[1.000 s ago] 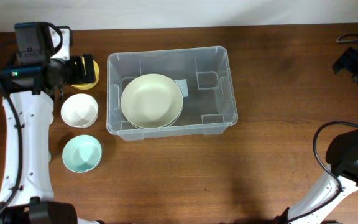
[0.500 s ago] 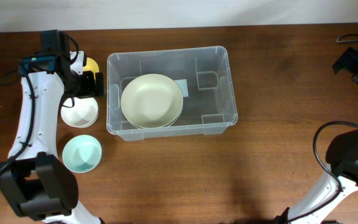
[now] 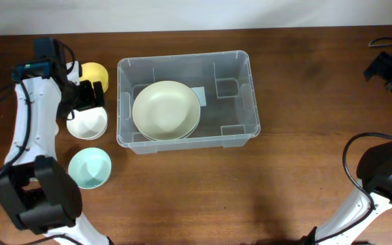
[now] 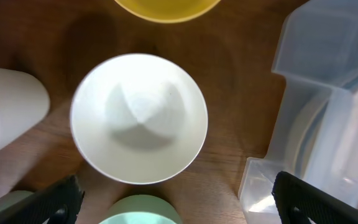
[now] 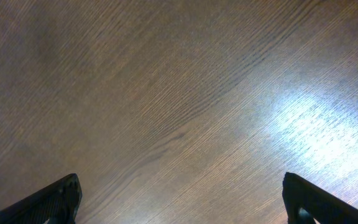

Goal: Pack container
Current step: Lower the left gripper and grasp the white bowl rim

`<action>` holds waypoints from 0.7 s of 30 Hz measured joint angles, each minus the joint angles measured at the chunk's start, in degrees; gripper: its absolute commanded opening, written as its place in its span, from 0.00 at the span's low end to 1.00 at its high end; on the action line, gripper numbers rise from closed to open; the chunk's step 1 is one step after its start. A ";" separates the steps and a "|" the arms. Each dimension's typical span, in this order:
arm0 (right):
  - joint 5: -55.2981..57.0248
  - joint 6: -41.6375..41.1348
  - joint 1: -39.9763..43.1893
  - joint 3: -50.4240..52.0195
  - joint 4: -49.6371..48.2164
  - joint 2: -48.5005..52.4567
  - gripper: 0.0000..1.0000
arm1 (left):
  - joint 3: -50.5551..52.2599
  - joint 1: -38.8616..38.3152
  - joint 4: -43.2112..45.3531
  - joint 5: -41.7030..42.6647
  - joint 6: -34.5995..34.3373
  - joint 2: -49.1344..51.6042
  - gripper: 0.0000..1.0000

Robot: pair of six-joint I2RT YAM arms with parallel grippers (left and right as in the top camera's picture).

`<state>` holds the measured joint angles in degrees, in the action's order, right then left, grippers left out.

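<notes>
The clear plastic container stands mid-table with a large cream bowl inside it at the left; its corner also shows in the left wrist view. To its left sit a yellow bowl, a white bowl and a mint bowl. My left gripper is open and empty, hovering just above the white bowl, between the yellow bowl and the mint bowl. My right gripper is open and empty at the far right edge, over bare wood.
A black cable lies at the back right corner. My left arm's white link runs along the left side of the bowls. Bare wooden table lies to the right of the container.
My left gripper has moved down from the yellow bowl to above the white bowl, uncovering the yellow bowl. The right arm has not moved.
</notes>
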<state>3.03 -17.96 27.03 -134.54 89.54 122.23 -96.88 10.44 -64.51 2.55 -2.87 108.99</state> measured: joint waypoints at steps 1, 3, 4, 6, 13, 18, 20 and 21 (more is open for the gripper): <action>0.00 0.00 0.00 0.00 0.00 0.00 0.99 | 0.00 -0.11 -0.02 0.02 0.00 0.61 1.00; 0.00 -0.04 0.00 0.00 0.00 0.00 0.99 | 0.00 -0.37 0.00 0.02 0.00 2.10 1.00; 0.00 -0.02 0.00 0.00 0.00 0.00 0.99 | 0.00 -0.46 0.00 0.02 0.00 2.64 1.00; 0.00 0.00 0.00 0.00 0.00 0.00 0.99 | 0.00 -0.50 0.00 0.02 0.00 4.09 1.00; 0.00 -0.04 0.00 0.00 0.00 0.00 0.99 | 0.00 -0.50 0.63 0.00 0.02 9.25 1.00; 0.00 -0.04 0.00 0.00 0.00 0.00 0.99 | 0.00 -0.50 0.94 -0.02 0.50 10.43 1.00; 0.00 -0.02 0.00 0.00 0.00 0.00 0.99 | 0.00 -0.50 0.94 -0.02 0.90 11.17 1.00; 0.00 -0.04 0.00 0.00 0.00 0.00 0.99 | 0.00 -0.50 0.98 -0.02 1.14 11.63 0.99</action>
<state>3.03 -18.00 27.03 -134.54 89.54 122.23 -96.88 9.93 -63.53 2.52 -1.74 120.62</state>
